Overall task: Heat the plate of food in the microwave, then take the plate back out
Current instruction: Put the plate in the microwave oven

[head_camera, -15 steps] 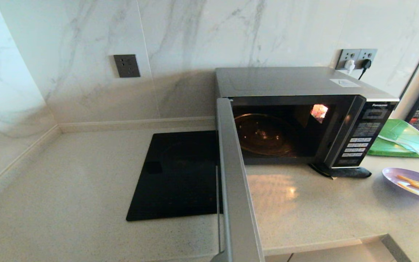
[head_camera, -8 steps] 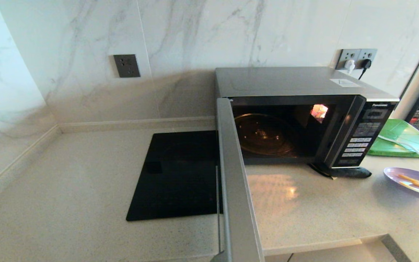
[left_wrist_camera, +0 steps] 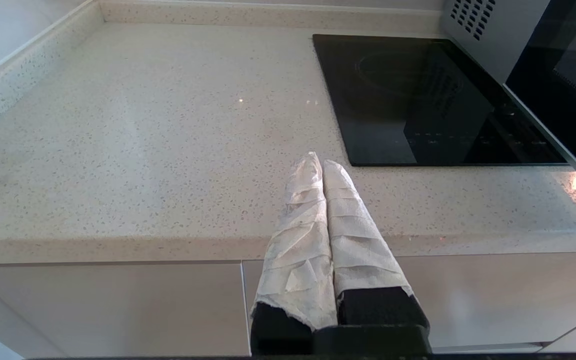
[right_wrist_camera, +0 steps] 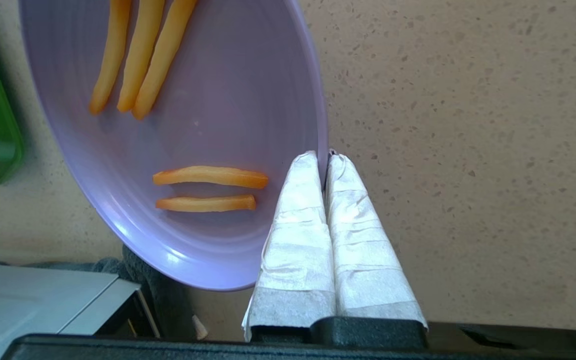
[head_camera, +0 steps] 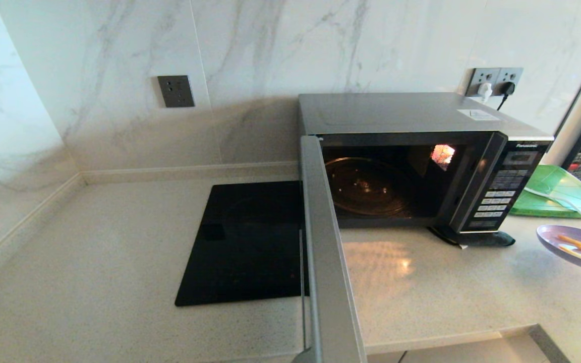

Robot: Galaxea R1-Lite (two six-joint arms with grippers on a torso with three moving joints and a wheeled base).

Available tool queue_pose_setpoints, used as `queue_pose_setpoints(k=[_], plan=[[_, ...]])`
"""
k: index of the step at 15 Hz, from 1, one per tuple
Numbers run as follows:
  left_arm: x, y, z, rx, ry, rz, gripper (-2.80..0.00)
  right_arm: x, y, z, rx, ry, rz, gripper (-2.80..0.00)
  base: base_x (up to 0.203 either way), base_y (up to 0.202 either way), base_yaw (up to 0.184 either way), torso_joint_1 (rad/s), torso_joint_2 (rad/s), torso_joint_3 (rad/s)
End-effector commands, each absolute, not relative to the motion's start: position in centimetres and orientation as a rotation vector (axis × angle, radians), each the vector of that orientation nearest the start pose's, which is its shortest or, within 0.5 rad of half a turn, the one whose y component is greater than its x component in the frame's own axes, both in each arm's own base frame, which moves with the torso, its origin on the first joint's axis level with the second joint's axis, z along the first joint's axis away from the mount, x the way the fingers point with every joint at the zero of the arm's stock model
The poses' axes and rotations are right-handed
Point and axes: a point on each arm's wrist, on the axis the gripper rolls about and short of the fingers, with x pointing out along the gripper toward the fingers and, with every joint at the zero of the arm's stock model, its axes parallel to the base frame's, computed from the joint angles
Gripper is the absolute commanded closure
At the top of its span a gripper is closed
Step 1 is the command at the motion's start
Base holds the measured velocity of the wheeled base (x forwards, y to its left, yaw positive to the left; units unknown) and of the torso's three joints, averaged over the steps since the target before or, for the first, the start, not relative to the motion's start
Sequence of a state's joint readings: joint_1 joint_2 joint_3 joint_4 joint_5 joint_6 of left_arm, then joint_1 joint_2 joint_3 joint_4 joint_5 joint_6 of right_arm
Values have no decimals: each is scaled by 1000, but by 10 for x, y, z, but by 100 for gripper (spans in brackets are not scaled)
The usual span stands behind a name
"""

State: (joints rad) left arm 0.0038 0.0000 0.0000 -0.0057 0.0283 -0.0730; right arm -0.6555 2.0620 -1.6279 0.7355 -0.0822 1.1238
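The lilac plate of food (right_wrist_camera: 193,125) carries several orange-tan sticks (right_wrist_camera: 210,176). My right gripper (right_wrist_camera: 324,157) is shut on its rim. In the head view the plate (head_camera: 578,247) hangs a little above the counter at the far right, tilted, and the gripper itself is out of that view. The silver-and-black microwave (head_camera: 421,116) stands at the back with its door (head_camera: 323,242) swung wide open toward me. Its glass turntable (head_camera: 366,186) is bare and the inside lamp is lit. My left gripper (left_wrist_camera: 318,162) is shut on nothing, parked in front of the counter's front edge.
A flat black cooktop (head_camera: 250,242) lies left of the open door. A green board (head_camera: 558,191) sits behind the plate, right of the microwave's button panel (head_camera: 497,196). A white cable runs across the board. The speckled counter (head_camera: 94,252) ends at marble walls on the left and back.
The plate has risen off the counter and shifted slightly to the right, its shadow now apart from it. The microwave, its door and the left gripper have not moved.
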Motion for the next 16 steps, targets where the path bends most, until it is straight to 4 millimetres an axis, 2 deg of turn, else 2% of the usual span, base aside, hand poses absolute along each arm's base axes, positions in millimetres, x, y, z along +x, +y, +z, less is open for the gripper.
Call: queue_pose_setpoints(k=[1, 10, 16], plan=[[-23, 1, 76, -74, -6, 34, 0, 281, -219, 177, 1277, 664, -1249, 0, 0, 0, 0, 0, 0, 0], [-23, 1, 76, -74, -7, 34, 0, 240, -184, 198, 1278, 706, -1156, 0, 0, 0, 0, 0, 0, 0], [-23, 1, 76, -74, -6, 34, 0, 221, -167, 212, 1277, 712, -1060, 0, 0, 0, 0, 0, 0, 0]])
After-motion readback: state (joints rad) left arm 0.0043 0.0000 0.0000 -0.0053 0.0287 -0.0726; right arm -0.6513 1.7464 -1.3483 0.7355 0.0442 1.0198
